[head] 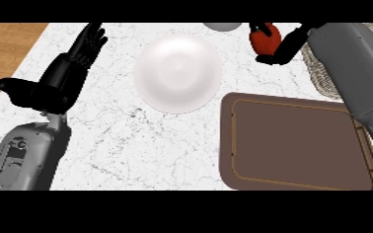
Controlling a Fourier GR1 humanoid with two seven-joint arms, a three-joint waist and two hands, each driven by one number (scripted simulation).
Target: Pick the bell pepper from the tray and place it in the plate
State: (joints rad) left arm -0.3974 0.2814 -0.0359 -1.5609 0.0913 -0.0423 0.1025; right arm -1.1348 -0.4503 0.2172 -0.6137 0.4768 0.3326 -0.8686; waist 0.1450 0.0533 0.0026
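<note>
**Pepper in the right hand, plate to its left and nearer**

The marble counter (131,143) fills the view. Its left edge borders a wooden floor, and its far side runs up to the top of the view. The brown tray (295,145) takes up the near right corner. The white plate (178,74) sits in the middle, just beside the tray's far left corner but apart from it.

The right forearm (348,64) comes down the right side and crosses the tray's right rim. It partly hides a pale ribbed object (315,71) at the counter's right edge.

The left hand (67,76) rests open at the left, fingers up, well apart from the plate. The right hand (282,47) is at the far right with its fingers curled round the red bell pepper (264,38). It holds the pepper off the tray, beyond the tray's far edge.

From this hand, the plate's centre lies to the left and somewhat nearer the robot. The two hands are about equally near the plate. What shows of the pepper looks longer from far to near than across, though the fingers hide part of it.

I judge the carry to be underway, with the placing yet to come. The counter between pepper and plate looks open. A small pale rounded object (222,26) sits at the far edge just left of the hand, so a path slanting nearer would keep clear of it.
</note>
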